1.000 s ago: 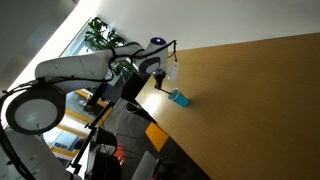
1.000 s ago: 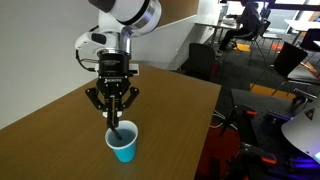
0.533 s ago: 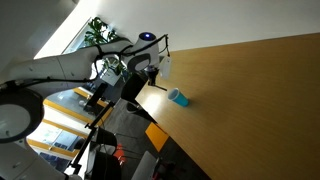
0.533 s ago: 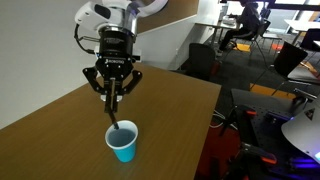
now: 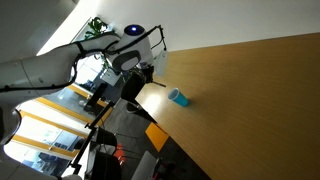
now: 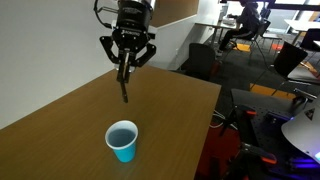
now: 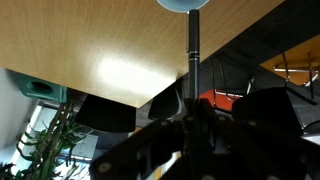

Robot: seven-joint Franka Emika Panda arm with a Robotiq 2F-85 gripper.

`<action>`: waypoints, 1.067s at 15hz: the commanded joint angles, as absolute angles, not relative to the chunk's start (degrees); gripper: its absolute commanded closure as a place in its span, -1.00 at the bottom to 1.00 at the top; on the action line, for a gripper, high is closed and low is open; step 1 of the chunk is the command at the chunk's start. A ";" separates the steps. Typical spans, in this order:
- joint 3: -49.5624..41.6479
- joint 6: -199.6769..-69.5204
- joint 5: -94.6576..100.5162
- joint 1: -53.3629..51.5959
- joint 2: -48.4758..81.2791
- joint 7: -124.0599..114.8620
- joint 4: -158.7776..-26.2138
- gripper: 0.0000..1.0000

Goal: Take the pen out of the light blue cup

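The light blue cup (image 6: 122,141) stands upright on the wooden table (image 6: 170,110); it also shows in an exterior view (image 5: 178,97) and at the top edge of the wrist view (image 7: 185,4). My gripper (image 6: 127,65) is shut on the pen (image 6: 125,88), a thin dark stick that slants down from the jaws. The pen's tip is well above the cup and clear of it. In the wrist view the pen (image 7: 194,45) runs from the dark jaws (image 7: 195,125) towards the cup. In an exterior view the gripper (image 5: 152,66) hangs up-left of the cup.
The table's edge (image 6: 205,120) runs close to the cup, with a drop to the floor beyond. Office chairs and desks (image 6: 250,30) stand in the background. A potted plant (image 5: 98,28) and shelving are behind the arm.
The gripper has risen and moved sideways with the pen in it. The pen has come out of the cup and now hangs above it. The cup has stayed in place.
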State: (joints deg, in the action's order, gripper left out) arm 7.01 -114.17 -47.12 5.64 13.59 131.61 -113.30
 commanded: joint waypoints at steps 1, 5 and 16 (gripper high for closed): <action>3.72 -117.51 -49.34 5.32 7.02 132.23 -119.27 0.94; 0.70 -124.35 -48.79 4.98 5.10 129.97 -122.00 0.94; -1.35 -147.87 -40.34 4.31 12.45 108.32 -124.34 0.94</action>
State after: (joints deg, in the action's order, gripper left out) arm -0.68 -142.95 -44.56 5.43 10.17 116.65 -124.41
